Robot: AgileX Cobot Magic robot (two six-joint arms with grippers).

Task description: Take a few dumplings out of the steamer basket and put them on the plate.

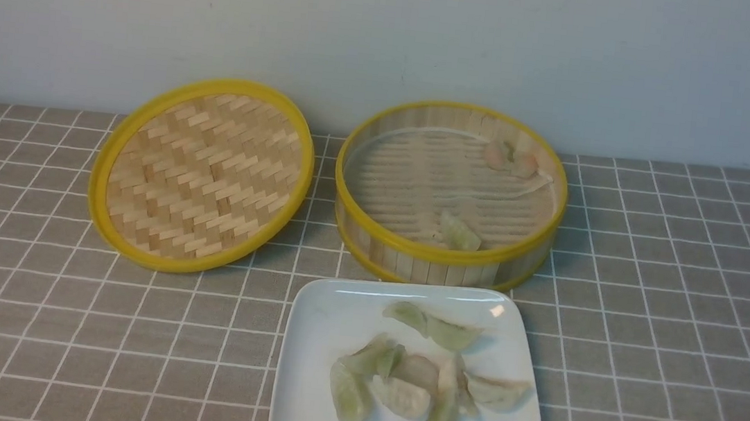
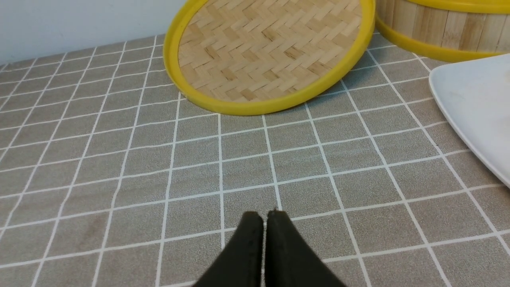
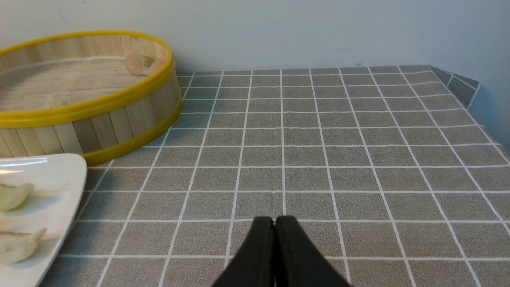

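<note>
The steamer basket (image 1: pixel 444 252) stands at the back centre of the table. A pale green dumpling (image 1: pixel 460 233) lies by its near wall and a pinkish pair (image 1: pixel 510 158) sits at its far side. In front of the basket, the white plate (image 1: pixel 319 344) carries several dumplings (image 1: pixel 409 381) in a loose heap. Neither gripper shows in the front view. My left gripper (image 2: pixel 264 215) is shut and empty above bare cloth, left of the plate (image 2: pixel 478 103). On the other side, my right gripper (image 3: pixel 274 220) is shut with nothing in it, right of the plate (image 3: pixel 59 179) and basket (image 3: pixel 99 119).
The flat woven lid (image 1: pixel 201 175) sits tilted to the left of the basket. A grey checked cloth (image 1: pixel 685 306) covers the table up to a pale wall behind. In the right wrist view the cloth's far right corner (image 3: pixel 458 79) meets the wall.
</note>
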